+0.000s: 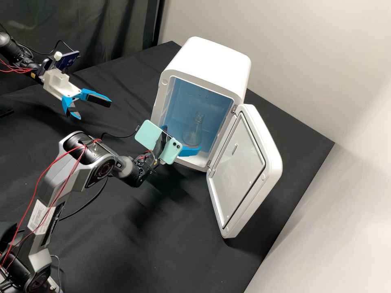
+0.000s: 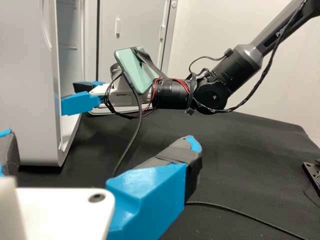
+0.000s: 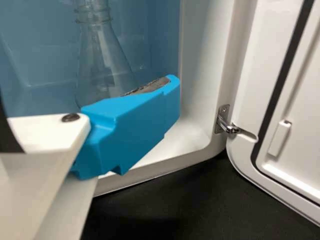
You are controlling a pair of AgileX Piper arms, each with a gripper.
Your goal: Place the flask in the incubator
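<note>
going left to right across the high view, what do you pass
open left gripper with bright blue fingers → mint green phone → clear glass conical flask → white incubator door, swung open

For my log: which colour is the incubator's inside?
Light blue incubator interior; best in high view.

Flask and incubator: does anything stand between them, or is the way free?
Nothing visible does. The door hangs open to one side, and the flask already stands inside the incubator, with the right end effector at its base.
</note>
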